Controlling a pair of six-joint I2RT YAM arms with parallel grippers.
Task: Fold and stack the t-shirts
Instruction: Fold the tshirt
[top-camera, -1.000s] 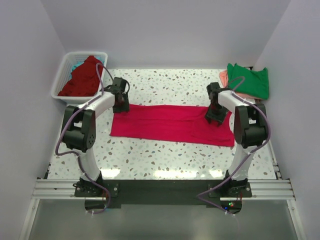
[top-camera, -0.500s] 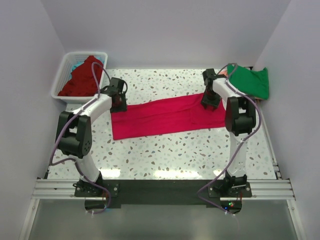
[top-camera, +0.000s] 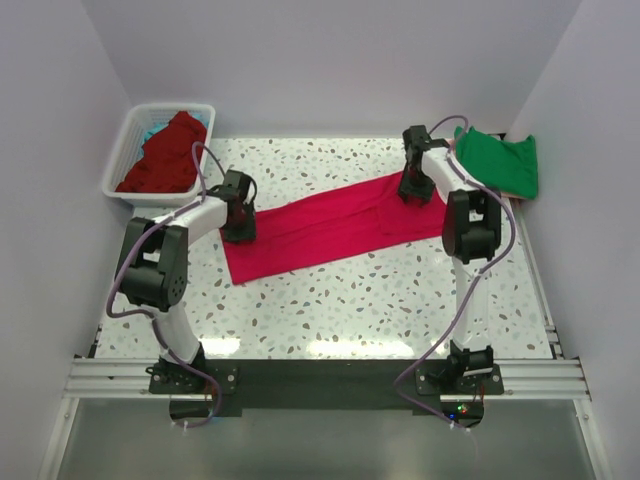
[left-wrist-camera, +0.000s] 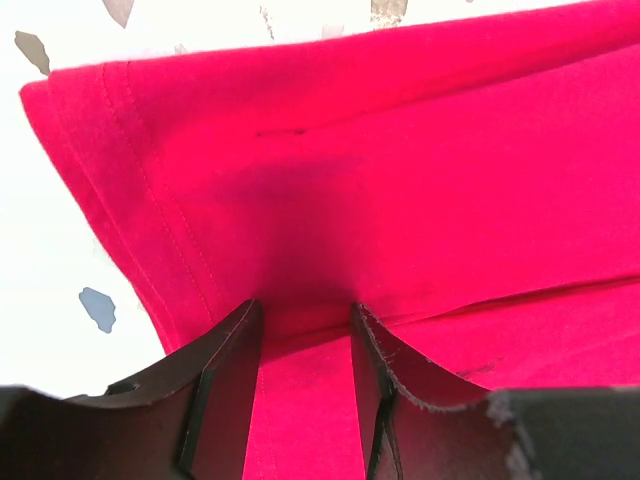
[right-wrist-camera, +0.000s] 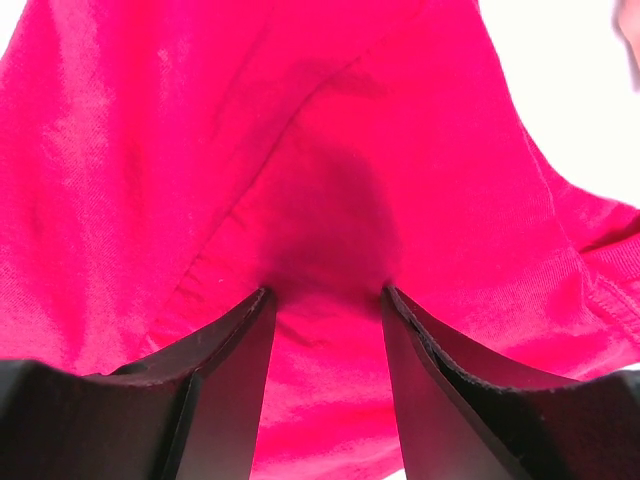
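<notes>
Top view, crimson-pink t-shirt: laid as a long narrow band slantwise across the desk, the left end nearer and the right end farther.
Top view, left jaws: lowered onto the band's left end, not far from the white basket.
Top view, right jaws: lowered onto the band's far right end, just beside the green t-shirt.
Top view, green t-shirt: seen lying flat at the far right corner, taken to be the stack.
Top view, dark red t-shirt: heaped in the basket, not yet folded.
Left wrist view, left jaws: resting part open on the crimson cloth, close to a stitched hem corner.
Right wrist view, right jaws: resting about half open on the same cloth, beside a seam.
Progress: the crimson shirt is judged to be partly folded, lengthwise only. The cross folds and the stacking are left, and the basket's shirts are left too.
</notes>
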